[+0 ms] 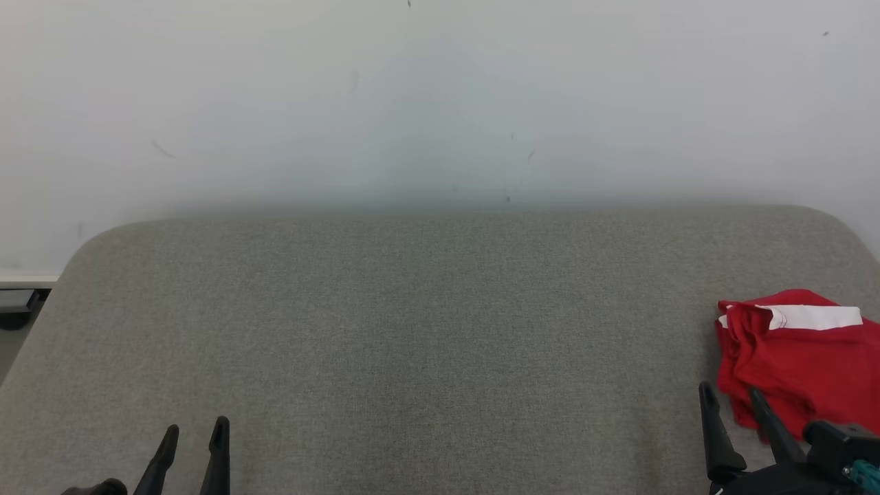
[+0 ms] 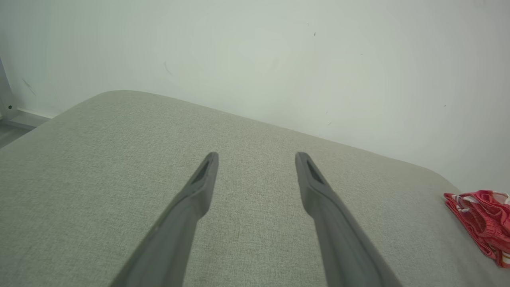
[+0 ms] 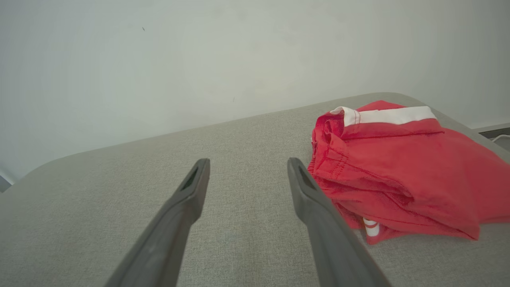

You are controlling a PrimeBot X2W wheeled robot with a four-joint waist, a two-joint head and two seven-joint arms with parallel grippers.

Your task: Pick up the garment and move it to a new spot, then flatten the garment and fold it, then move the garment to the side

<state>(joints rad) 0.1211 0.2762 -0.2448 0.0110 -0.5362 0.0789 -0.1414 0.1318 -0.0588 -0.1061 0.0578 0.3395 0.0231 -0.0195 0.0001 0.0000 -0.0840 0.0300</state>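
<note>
A red garment [image 1: 797,361] with a white band lies folded in a loose pile at the right end of the grey cushioned surface [image 1: 412,330]. The same garment [image 3: 398,171] lies just right of my right gripper's fingers in the right wrist view, and it is at the far right as a small red heap [image 2: 482,219] in the left wrist view. My right gripper [image 1: 730,393] is open beside the garment's near-left edge, holding nothing. My left gripper [image 1: 196,430] is open at the lower left, far from the garment, over bare fabric.
A pale wall [image 1: 440,103] rises straight behind the cushioned surface. The surface has rounded back corners, and its left edge drops to the floor by a baseboard [image 1: 24,282]. A wide stretch of bare grey fabric lies between the two grippers.
</note>
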